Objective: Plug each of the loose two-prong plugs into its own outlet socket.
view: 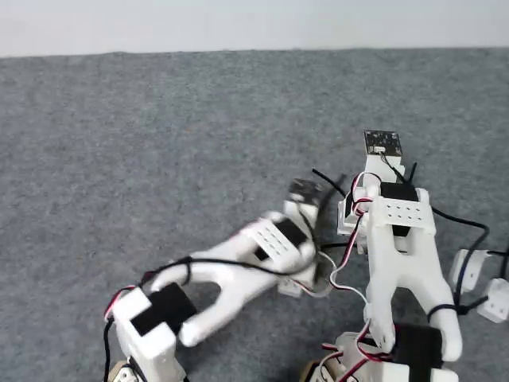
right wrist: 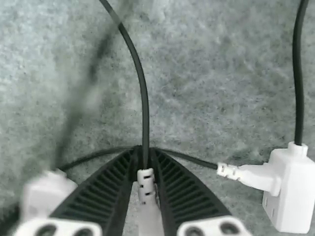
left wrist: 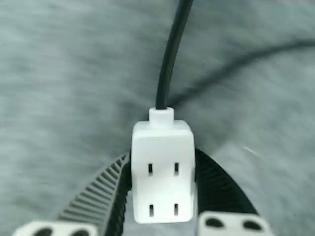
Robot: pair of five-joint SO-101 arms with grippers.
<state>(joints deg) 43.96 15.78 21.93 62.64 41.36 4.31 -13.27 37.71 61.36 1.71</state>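
Two arms lean over the grey counter. The left jaws are clamped on the sides of a white outlet socket, whose black cord runs away from it. The right jaws are closed on the ribbed neck of a white plug. A second outlet lies near them on the counter, with a second plug against its side.

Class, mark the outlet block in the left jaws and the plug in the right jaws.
outlet block [left wrist: 163, 189], left wrist view, middle of its slotted face.
plug [right wrist: 145, 189], right wrist view, ribbed collar at the cable.
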